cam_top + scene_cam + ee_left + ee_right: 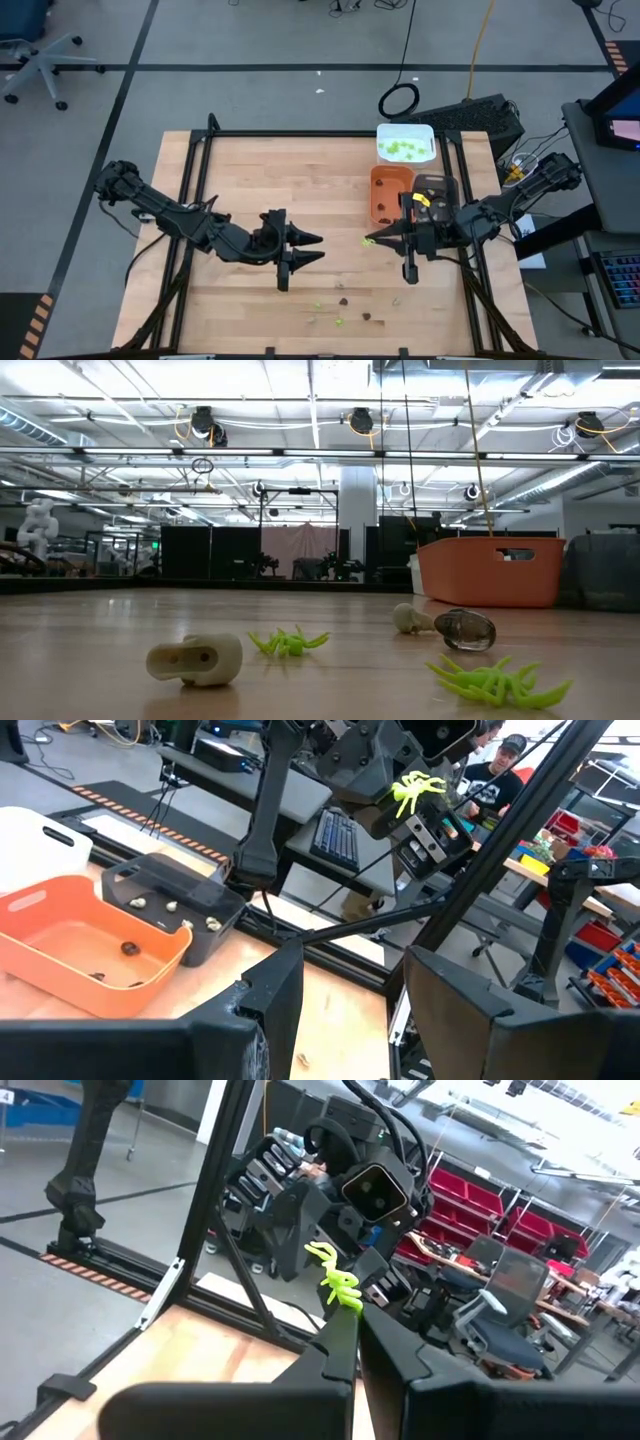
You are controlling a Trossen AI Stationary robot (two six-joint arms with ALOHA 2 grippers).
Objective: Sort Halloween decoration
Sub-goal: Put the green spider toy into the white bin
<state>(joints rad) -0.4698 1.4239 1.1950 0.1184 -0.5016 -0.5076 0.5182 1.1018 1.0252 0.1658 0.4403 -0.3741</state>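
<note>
The Halloween decoration shows as tiny pieces. Several lie loose near the table's front edge, among them a lime-green spider (288, 642), a second spider (495, 682), a beige piece (195, 660) and a dark piece (465, 630). Another lime-green spider (338, 1283) is held in the air at mid-table by my right gripper (374, 240), which is shut on it. My left gripper (312, 248) hovers open just to its left, facing it, with nothing between its fingers (265, 1010). My right gripper pinches the spider's lower end (345, 1304) between the free ends of its two fingers. The fingers lie level and point toward the table's left. The spider sticks out beyond the fingertips, legs spread, lifted clear of the table (418, 788).
At the back right stand a white tray (382, 132) holding green pieces, an orange tray (374, 195) with a few dark pieces, and a dark grey tray (447, 183) with pale pieces. Black frame rails (195, 170) border the wooden table.
</note>
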